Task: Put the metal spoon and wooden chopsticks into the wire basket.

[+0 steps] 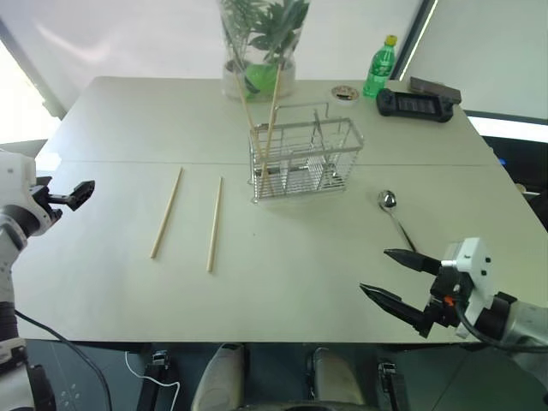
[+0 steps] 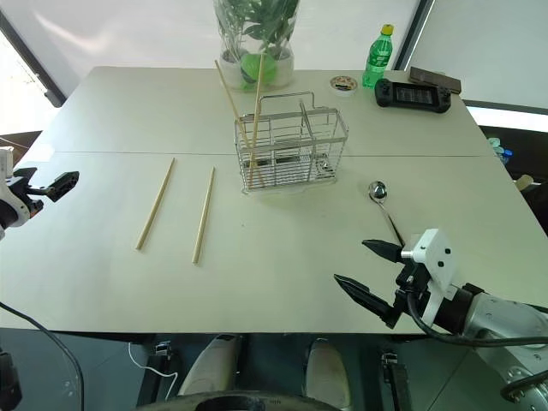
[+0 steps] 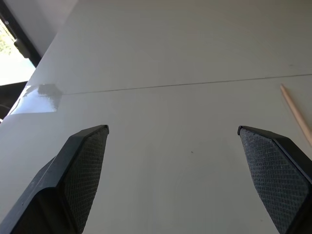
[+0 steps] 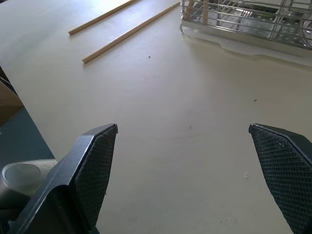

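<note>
The wire basket [image 1: 304, 158] stands upright mid-table, and two wooden chopsticks [image 1: 261, 120] lean in its left compartment. Two more chopsticks lie flat to its left, one [image 1: 166, 212] farther out and one [image 1: 214, 224] nearer the basket. To the right of the basket the metal spoon [image 1: 394, 214] lies with its bowl toward the far side. My right gripper [image 1: 373, 271] hovers open and empty at the near right edge, just short of the spoon's handle. My left gripper [image 1: 79, 195] is open and empty by the table's left edge, well left of the flat chopsticks; a chopstick tip [image 3: 296, 114] shows in its wrist view.
A glass vase with green plants [image 1: 257, 51] stands behind the basket. At the far right are a green bottle [image 1: 379, 67], a small round lid [image 1: 345, 92], a black game controller [image 1: 415, 104] and a dark flat object [image 1: 435, 88]. A seam crosses the table [image 1: 128, 163].
</note>
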Tool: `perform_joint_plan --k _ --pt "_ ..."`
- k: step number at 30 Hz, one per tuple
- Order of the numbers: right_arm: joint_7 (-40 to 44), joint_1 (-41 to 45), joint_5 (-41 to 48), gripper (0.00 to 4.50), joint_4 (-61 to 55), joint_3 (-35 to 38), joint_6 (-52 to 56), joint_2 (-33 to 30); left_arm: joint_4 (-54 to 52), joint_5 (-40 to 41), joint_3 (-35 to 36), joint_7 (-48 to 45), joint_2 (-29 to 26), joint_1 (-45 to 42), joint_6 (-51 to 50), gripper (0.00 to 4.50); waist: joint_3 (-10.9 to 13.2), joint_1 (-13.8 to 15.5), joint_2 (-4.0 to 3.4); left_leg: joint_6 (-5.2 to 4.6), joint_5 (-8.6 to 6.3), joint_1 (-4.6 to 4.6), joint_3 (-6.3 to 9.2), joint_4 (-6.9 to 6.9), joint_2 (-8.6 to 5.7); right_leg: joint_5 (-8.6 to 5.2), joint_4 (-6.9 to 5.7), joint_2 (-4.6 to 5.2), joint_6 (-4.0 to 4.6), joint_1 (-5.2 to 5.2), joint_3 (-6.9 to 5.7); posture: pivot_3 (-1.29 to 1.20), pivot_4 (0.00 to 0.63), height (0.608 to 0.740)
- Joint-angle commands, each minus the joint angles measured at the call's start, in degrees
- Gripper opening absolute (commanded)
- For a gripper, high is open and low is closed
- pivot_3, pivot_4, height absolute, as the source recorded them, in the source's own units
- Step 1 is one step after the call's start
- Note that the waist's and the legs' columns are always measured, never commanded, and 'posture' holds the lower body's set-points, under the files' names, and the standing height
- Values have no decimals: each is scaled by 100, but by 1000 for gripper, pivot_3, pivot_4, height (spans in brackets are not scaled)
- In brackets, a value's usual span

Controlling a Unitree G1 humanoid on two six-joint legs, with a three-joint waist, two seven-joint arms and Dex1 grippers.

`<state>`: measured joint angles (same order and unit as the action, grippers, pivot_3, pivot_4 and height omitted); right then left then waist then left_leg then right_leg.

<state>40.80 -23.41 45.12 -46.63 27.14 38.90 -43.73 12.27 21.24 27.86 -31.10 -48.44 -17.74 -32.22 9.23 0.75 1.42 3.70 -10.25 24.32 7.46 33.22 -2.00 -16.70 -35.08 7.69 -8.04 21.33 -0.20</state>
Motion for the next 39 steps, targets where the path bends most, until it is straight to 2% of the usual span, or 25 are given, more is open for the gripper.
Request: perform_joint_plan --k 1,4,10,16,21,28,34,39 --pt "11 92 5 4500 45 113 -93 -60 -181 -12 76 -51 -180 -65 60 4476 0 -1 0 0 0 0 0 0 0 0 0 0 0 0 0 0 150 720" --pt "-49 351 -112 4500 293 132 -102 -138 -493 162 93 -157 -175 -101 -106 4476 0 -2 3 0 0 -1 0 1 0 0 -1 0 0 0 0 0 150 720" --pt "-432 1666 -409 4500 1538 16 513 -761 -2327 1414 32 -884 -302 -181 -1222 4476 4 -5 9 3 1 1 0 17 0 1 -2 1 2 0 0 0 150 720" --pt "-444 2760 -923 4500 2673 -676 833 -1268 -3662 2262 -317 -1873 -780 194 -1696 4476 11 -33 -13 0 3 3 -8 3 0 0 -2 1 3 -7 2 0 150 720" --pt "-683 4000 -1377 4500 3804 -1674 1314 -982 -3991 2645 -746 -2301 -971 -65 -1768 4476 15 -92 -19 -2 5 2 -13 1 6 0 -7 -6 4 -4 2 0 150 720" --pt "-878 5279 -2027 4500 5145 -2412 1387 -342 -3959 2599 -870 -2253 -935 -201 -1676 4476 18 -179 -22 -2 7 1 -18 7 4 1 -8 -6 1 -8 5 0 150 720" --pt "-790 5960 -2505 4500 6047 -2848 1398 -74 -4196 2829 -841 -2219 -955 -251 -1778 4476 18 -168 -22 -2 7 1 -17 0 4 11 -19 -10 -20 -4 5 0 150 720" --pt "-619 6025 -2713 4500 6210 -2989 1513 -80 -4297 2981 -780 -2213 -1039 -232 -1850 4476 18 -160 -22 -1 8 0 -17 1 4 12 -21 -10 -21 -5 6 0 150 720"
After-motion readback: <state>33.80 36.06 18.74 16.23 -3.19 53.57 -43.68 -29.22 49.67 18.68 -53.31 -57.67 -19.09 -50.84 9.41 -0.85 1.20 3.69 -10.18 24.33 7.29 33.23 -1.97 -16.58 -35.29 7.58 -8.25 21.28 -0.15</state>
